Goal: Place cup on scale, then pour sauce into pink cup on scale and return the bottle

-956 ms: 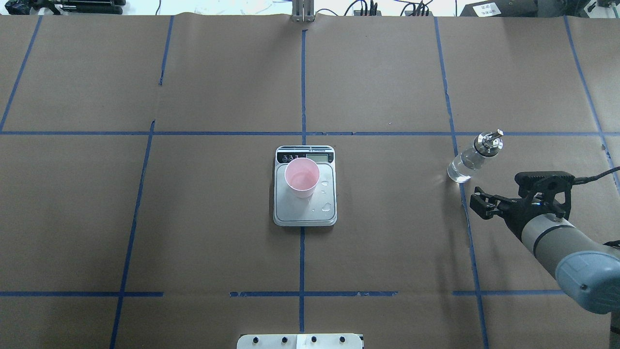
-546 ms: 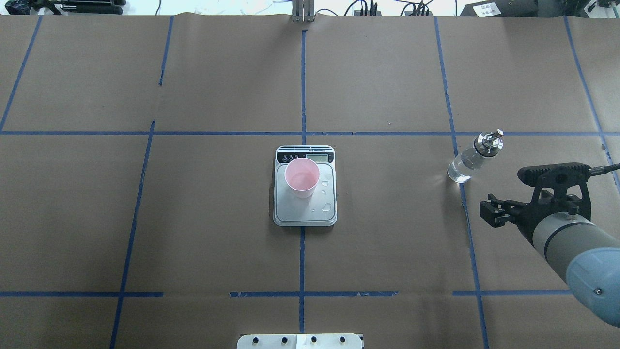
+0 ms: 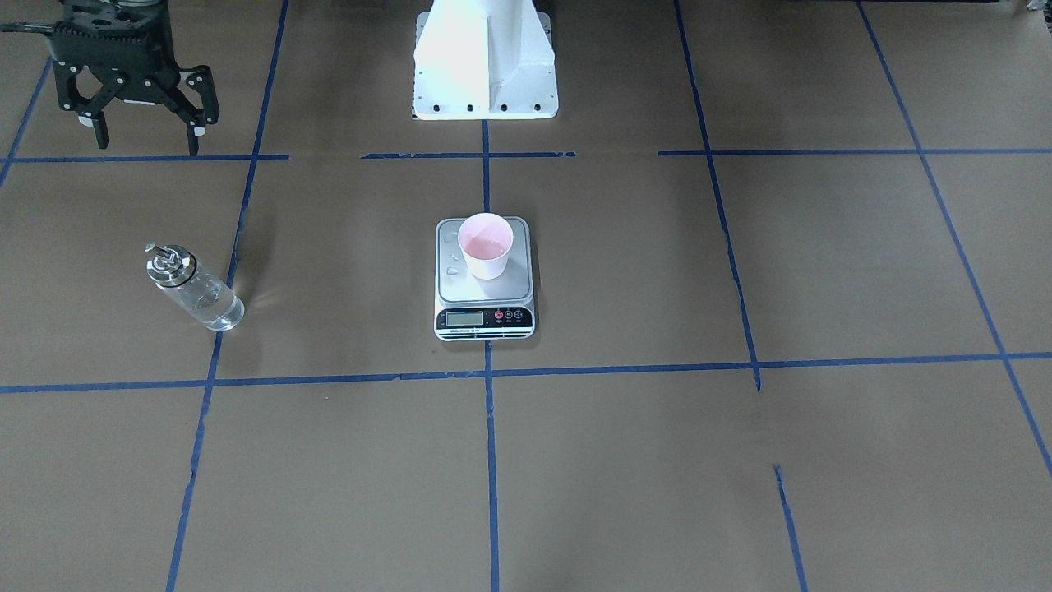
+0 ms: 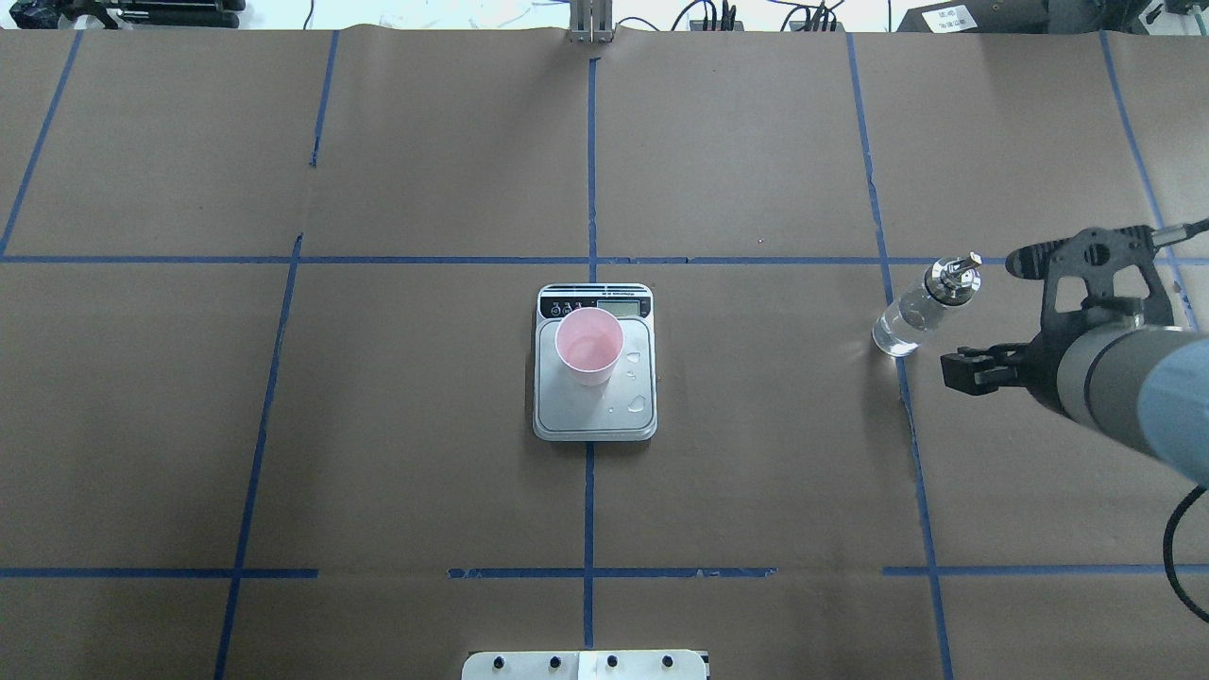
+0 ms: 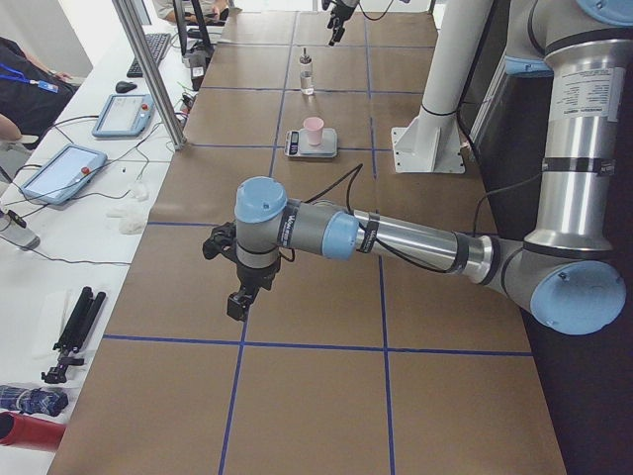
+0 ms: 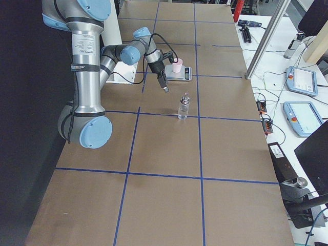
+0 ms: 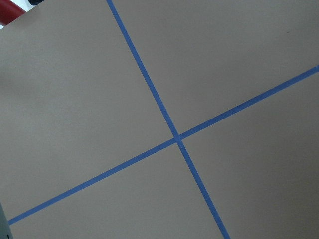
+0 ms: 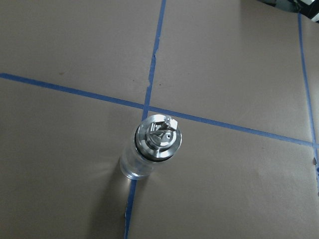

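Observation:
The pink cup (image 4: 589,345) stands on the scale (image 4: 586,416), towards its display end; it also shows in the front view (image 3: 485,245) with a little clear liquid inside. The glass bottle (image 4: 921,307) with its silver pourer cap stands upright on the table, to the right of the scale, free of any gripper. My right gripper (image 3: 148,136) is open and empty, raised above the table nearer the robot than the bottle (image 3: 193,288). The right wrist view looks down on the bottle (image 8: 152,149). My left gripper (image 5: 237,297) hangs far off to the left; it is open.
Water drops (image 4: 638,404) lie on the scale's platform. The white robot base (image 3: 485,66) stands behind the scale. Blue tape lines (image 7: 174,137) cross the brown paper cover. Tablets and cables (image 5: 59,168) lie on a side desk beyond the table's far edge.
My right arm has drawn back and risen away from the bottle, towards the table's right edge. The bottle, cup and scale have not moved.

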You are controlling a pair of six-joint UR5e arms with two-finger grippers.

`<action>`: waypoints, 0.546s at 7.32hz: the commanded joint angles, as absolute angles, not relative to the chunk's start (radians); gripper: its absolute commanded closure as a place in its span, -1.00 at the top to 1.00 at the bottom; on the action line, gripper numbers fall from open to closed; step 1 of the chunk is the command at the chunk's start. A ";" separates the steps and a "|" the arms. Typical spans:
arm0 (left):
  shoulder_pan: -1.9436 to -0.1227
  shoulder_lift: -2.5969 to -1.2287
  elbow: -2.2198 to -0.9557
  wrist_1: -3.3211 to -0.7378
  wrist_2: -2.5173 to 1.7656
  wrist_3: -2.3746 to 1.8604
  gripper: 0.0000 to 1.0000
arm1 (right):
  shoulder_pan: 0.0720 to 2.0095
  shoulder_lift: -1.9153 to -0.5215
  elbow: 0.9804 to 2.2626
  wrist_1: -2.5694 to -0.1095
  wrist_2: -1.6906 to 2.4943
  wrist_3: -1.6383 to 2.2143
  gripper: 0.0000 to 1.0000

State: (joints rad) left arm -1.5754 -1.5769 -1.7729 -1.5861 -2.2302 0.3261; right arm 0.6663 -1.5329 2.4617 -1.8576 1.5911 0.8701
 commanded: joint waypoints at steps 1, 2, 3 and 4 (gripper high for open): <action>-1.575 -1.574 -1.764 -1.582 -2.236 0.330 1.00 | 0.960 -1.513 2.374 -1.862 1.917 0.548 1.00; -1.575 -1.569 -1.732 -1.580 -2.241 0.333 1.00 | 1.097 -1.513 2.294 -1.861 2.051 0.397 1.00; -1.575 -1.565 -1.709 -1.580 -2.244 0.333 1.00 | 1.220 -1.513 2.202 -1.861 2.156 0.214 1.00; -1.580 -1.557 -1.682 -1.572 -2.258 0.333 1.00 | 1.323 -1.514 2.104 -1.861 2.257 0.075 1.00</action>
